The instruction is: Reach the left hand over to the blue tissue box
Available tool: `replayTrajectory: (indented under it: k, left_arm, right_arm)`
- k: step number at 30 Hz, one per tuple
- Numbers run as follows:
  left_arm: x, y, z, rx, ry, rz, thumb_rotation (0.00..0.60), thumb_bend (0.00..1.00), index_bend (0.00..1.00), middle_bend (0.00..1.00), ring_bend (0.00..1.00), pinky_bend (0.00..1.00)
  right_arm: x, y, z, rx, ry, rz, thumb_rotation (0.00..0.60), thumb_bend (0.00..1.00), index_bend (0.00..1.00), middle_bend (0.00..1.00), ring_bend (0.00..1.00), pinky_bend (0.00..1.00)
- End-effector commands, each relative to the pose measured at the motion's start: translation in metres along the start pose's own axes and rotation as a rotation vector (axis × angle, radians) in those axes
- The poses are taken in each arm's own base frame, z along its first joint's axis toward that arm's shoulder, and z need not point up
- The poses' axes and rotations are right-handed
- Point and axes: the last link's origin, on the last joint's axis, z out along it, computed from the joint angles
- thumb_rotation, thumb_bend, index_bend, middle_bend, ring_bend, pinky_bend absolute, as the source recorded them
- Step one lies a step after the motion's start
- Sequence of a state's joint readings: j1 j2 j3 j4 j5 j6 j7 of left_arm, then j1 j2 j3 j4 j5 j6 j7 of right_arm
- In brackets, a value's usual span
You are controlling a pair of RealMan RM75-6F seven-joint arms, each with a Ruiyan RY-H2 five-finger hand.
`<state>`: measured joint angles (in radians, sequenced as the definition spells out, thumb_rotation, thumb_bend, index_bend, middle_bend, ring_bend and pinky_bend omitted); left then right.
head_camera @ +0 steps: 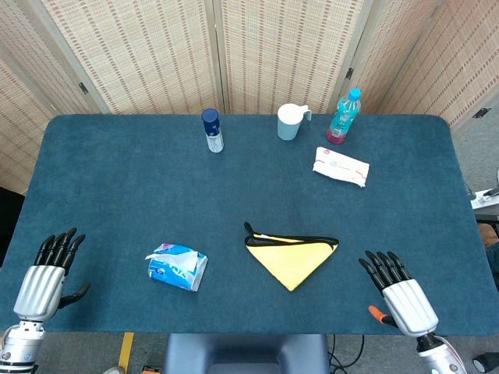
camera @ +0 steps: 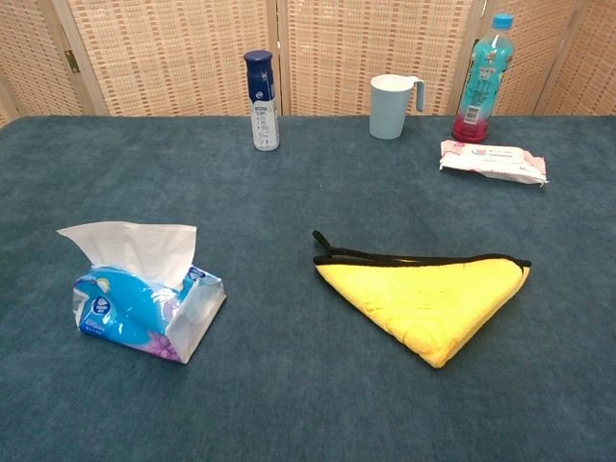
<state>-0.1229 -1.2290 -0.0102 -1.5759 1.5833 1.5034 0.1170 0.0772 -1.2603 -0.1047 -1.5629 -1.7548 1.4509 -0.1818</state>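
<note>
Blue tissue box (head_camera: 178, 266) lies on the table (head_camera: 117, 179), well apart to the right of my left hand (head_camera: 48, 274). I see that hand empty, fingers spread; my right hand (head_camera: 401, 293) is empty and spread too.

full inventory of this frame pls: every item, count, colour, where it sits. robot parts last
tissue box: 1, blue soft pack with a white tissue sticking up, near left of table
cloth: 1, yellow with black edging, folded to a triangle, near centre
spray can: 1, white with dark blue cap, far side, left of centre
cup: 1, pale blue, handled, far centre
bottle: 1, turquoise with pink base and blue cap, far side, right of cup
wipes pack: 1, white, flat, in front of bottle
table: 1, dark blue
left hand: 1, silver and black, near left edge, holds nothing
right hand: 1, same colours, near right edge, holds nothing
</note>
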Motion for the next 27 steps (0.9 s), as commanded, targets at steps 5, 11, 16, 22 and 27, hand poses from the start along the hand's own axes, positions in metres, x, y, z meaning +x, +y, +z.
replayTrajectory:
  k: [5,11,16,22,27]
  left_arm:
    - [0.0,0.002,-0.001,-0.008,0.003,0.004,0.6,0.27,0.0,0.0,0.0,0.07]
    - [-0.003,0.005,0.001,-0.019,-0.01,0.016,0.6,0.27,0.0,0.0,0.0,0.07]
    - [-0.003,0.016,0.006,-0.065,-0.018,0.012,0.6,0.28,0.0,0.0,0.0,0.08]
    - [-0.001,0.038,0.03,-0.139,-0.12,0.005,0.6,0.28,0.0,0.0,0.0,0.08]
    - [0.003,0.064,0.042,-0.206,-0.158,0.015,0.6,0.29,0.04,0.0,0.0,0.09]
  right_arm:
    - [0.0,0.0,0.0,-0.005,-0.004,-0.001,0.6,0.11,0.0,0.0,0.0,0.0]
    - [0.0,0.0,0.0,0.001,-0.009,0.002,0.6,0.11,0.0,0.0,0.0,0.0]
    - [0.0,0.0,0.0,-0.001,-0.015,0.0,0.6,0.11,0.0,0.0,0.0,0.0]
    - [0.0,0.0,0.001,0.001,-0.013,-0.002,0.6,0.11,0.0,0.0,0.0,0.0]
    - [0.001,0.0,0.001,0.002,-0.009,0.002,0.6,0.11,0.0,0.0,0.0,0.0]
